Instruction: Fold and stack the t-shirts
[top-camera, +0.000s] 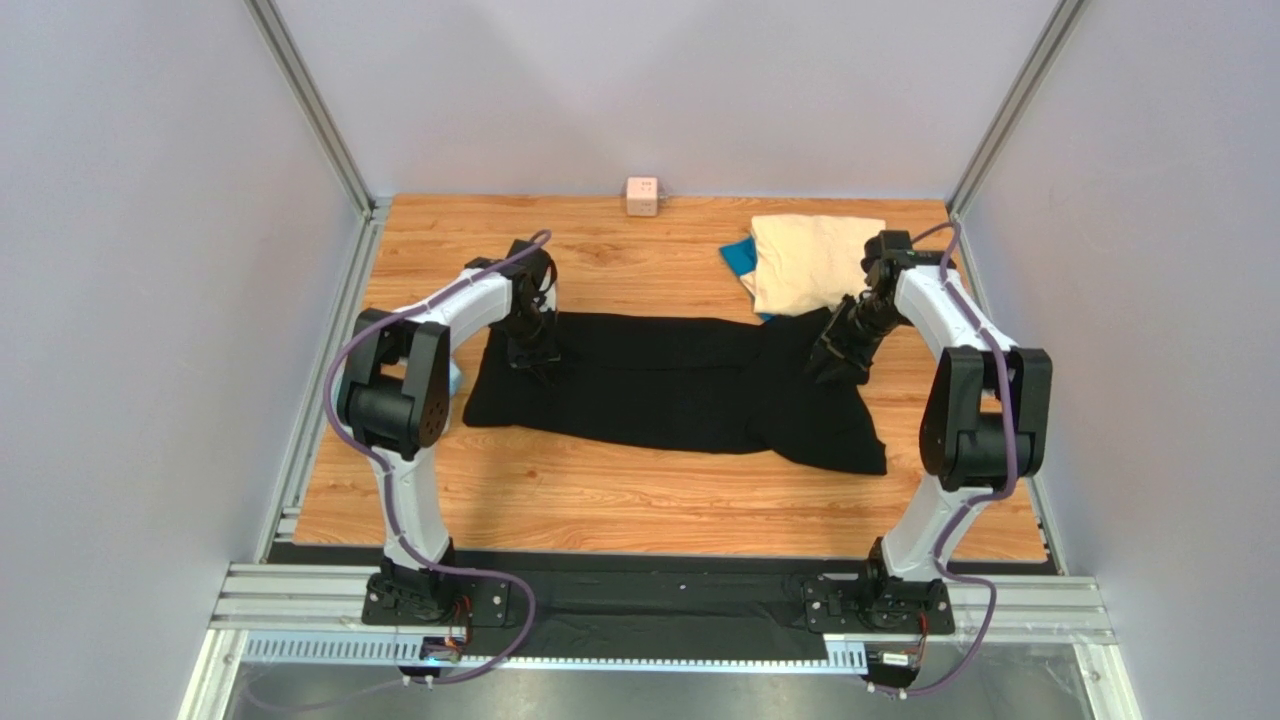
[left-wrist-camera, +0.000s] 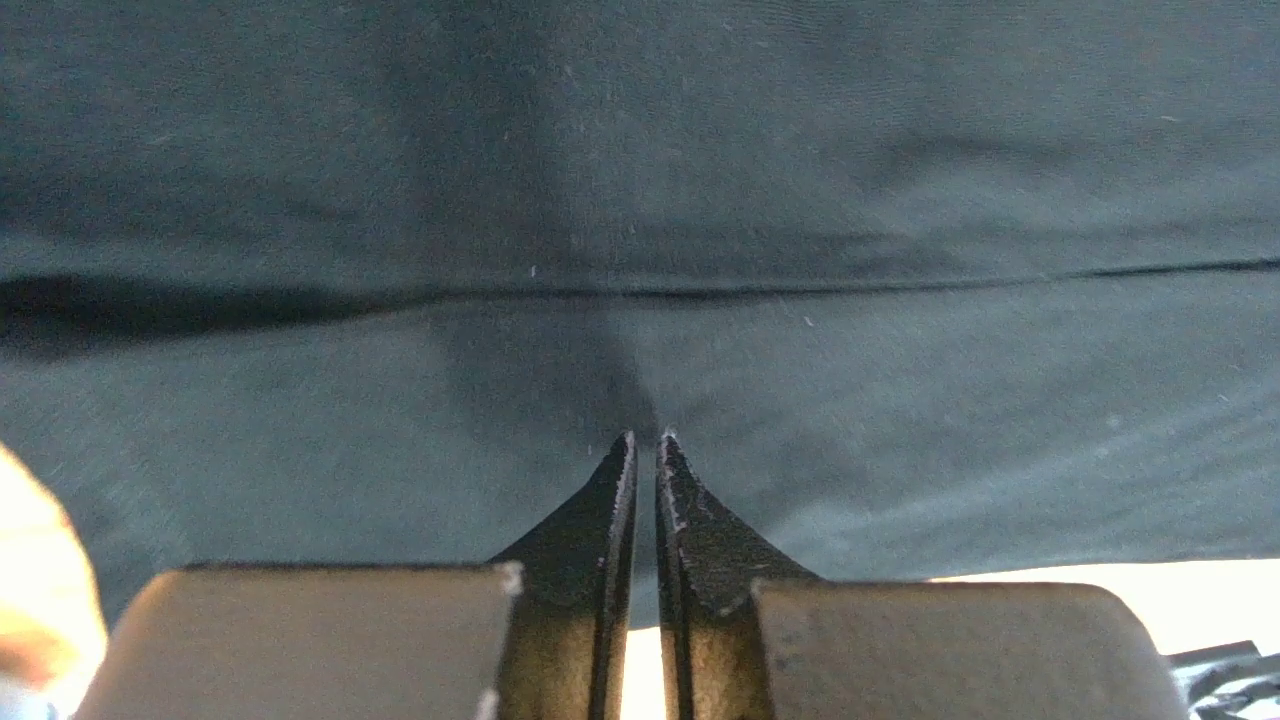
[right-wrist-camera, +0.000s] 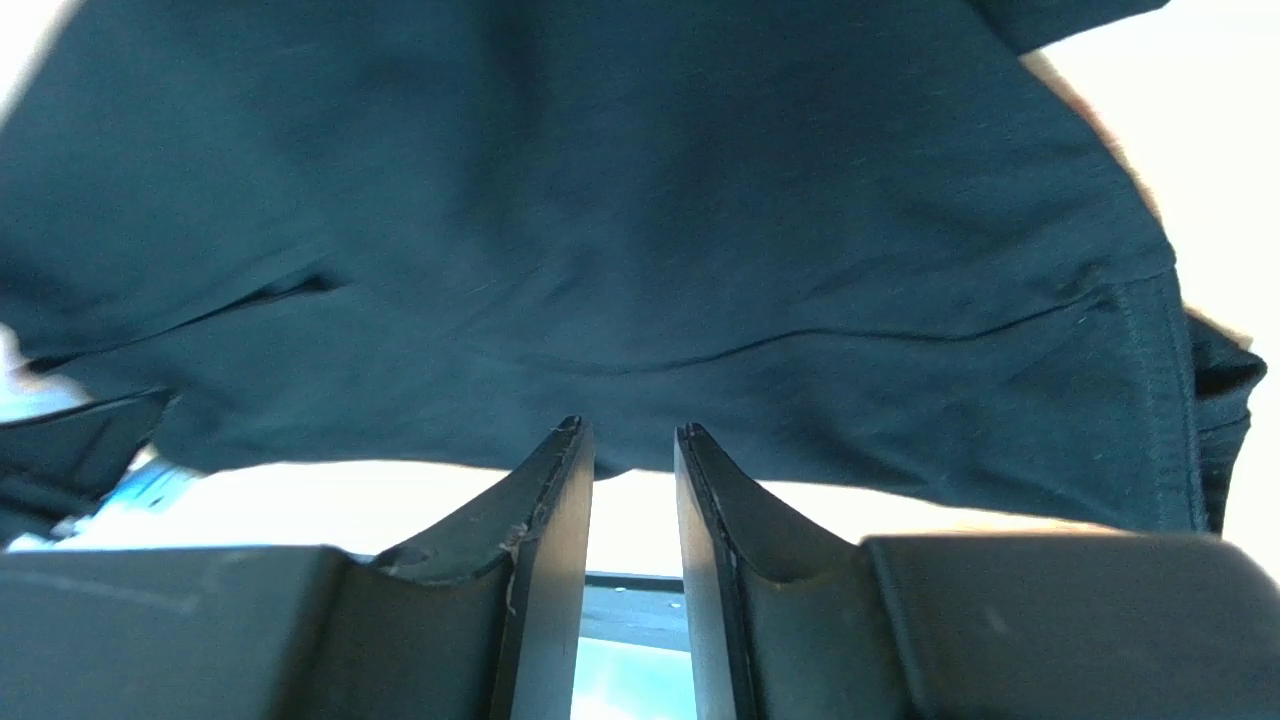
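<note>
The black t-shirt (top-camera: 676, 383) lies across the middle of the table as a long band, with a wider part at the right. My left gripper (top-camera: 529, 348) is at its far left edge. In the left wrist view the jaws (left-wrist-camera: 646, 438) are nearly closed and the black cloth (left-wrist-camera: 751, 150) lies smooth at their tips. My right gripper (top-camera: 831, 360) is at the shirt's far right part. In the right wrist view it (right-wrist-camera: 631, 428) stands apart, with the cloth's (right-wrist-camera: 601, 225) edge at its tips. The folded cream t-shirt (top-camera: 812, 263) lies at the back right on the blue t-shirt (top-camera: 736, 258).
A small pink cube (top-camera: 642, 195) sits at the back edge of the wooden table (top-camera: 601, 495). Grey walls and metal posts enclose the table on three sides. The right arm's elbow (top-camera: 984, 413) stands near the right edge.
</note>
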